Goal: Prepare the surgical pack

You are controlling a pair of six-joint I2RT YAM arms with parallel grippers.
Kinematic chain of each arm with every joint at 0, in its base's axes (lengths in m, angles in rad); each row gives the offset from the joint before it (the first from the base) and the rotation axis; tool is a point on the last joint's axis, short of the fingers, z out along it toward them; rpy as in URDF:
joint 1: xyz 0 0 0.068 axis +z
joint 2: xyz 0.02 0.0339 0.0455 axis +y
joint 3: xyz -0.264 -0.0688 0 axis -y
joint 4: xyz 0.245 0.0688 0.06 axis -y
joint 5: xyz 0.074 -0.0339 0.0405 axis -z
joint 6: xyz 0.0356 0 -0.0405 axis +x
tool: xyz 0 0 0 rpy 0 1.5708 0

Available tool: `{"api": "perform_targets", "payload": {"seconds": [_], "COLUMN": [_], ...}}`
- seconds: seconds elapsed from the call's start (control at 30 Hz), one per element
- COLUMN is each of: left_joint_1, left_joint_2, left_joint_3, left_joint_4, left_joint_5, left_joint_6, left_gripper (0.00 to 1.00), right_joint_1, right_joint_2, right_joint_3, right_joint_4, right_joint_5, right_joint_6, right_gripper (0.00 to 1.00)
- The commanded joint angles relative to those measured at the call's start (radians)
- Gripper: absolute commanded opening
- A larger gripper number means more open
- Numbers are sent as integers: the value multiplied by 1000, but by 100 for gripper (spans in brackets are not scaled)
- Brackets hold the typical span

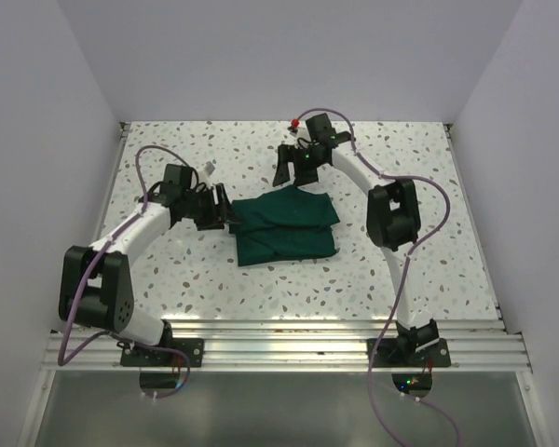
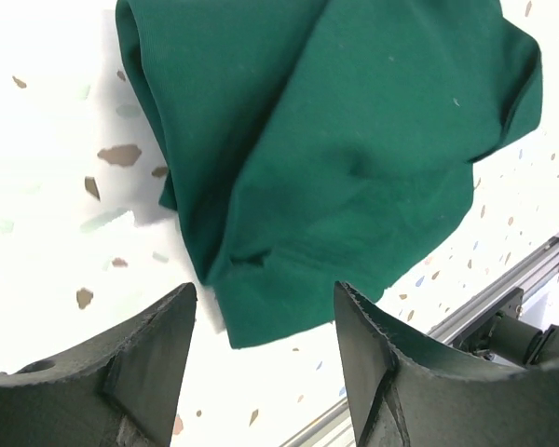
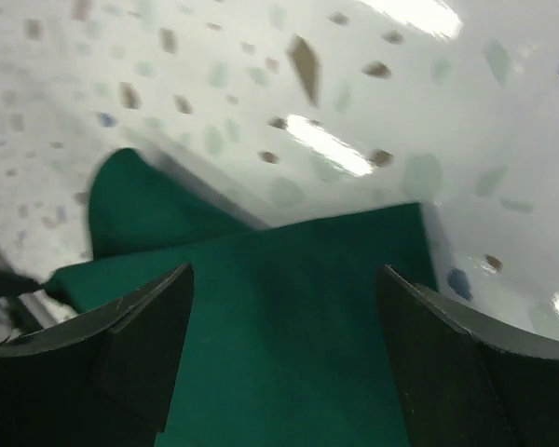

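The surgical pack, a dark green cloth folded into a rumpled rectangular bundle, lies near the middle of the speckled table, its long side running from 9 to 3 o'clock in the top view. Its layers overlap unevenly, and a crease crosses it lengthwise.

The left gripper sits at the bundle's 9 o'clock edge with its jaws apart. In its wrist view the two dark fingers stand either side of a cloth corner that reaches towards the gap between them, and neither finger pinches it.

The right gripper hangs at the bundle's 12 o'clock edge with its jaws spread wide. Its wrist view shows the fingers well apart, with green fabric filling the space between them; whether the tips touch the cloth I cannot tell.

A small red part sits on the right gripper's wrist. An aluminium rail runs along the 6 o'clock edge, carrying both arm bases
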Motion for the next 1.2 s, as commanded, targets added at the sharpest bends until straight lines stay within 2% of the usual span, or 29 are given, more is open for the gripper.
{"api": "perform_targets", "payload": {"seconds": [0.0,0.13,0.43,0.7,0.8,0.87,0.9,1.0,1.07,1.17], "left_joint_1": [2,2,2,2,4,4,5,4,5,13], "left_joint_2": [-92,-143,-168,-197,-200,-202,-202,-200,-195,-183], "left_joint_3": [-24,-54,-90,-85,-88,-91,-90,-82,-64,-24], "left_joint_4": [-47,-61,-47,-64,-64,-66,-66,-69,-85,-125], "left_joint_5": [-28,-27,-2,7,10,18,18,21,4,-40], "left_joint_6": [22,10,-15,-11,-11,-10,-11,-8,-5,-10], "left_gripper": [64,65,65,65,65,65,65,65,65,65], "right_joint_1": [-23,-20,39,39,33,32,27,21,19,15], "right_joint_2": [-27,-62,17,-1,-2,-9,-9,-22,-51,-96], "right_joint_3": [3,-91,-22,-88,-80,-82,-79,-77,-86,-97], "right_joint_4": [-121,-84,-98,44,75,101,106,98,95,59], "right_joint_5": [295,362,323,60,-16,-46,-66,-80,-77,-82], "right_joint_6": [4,8,-6,140,186,206,212,215,211,200], "right_gripper": [81,77,70,64,52,40,24,7,0,0]}}
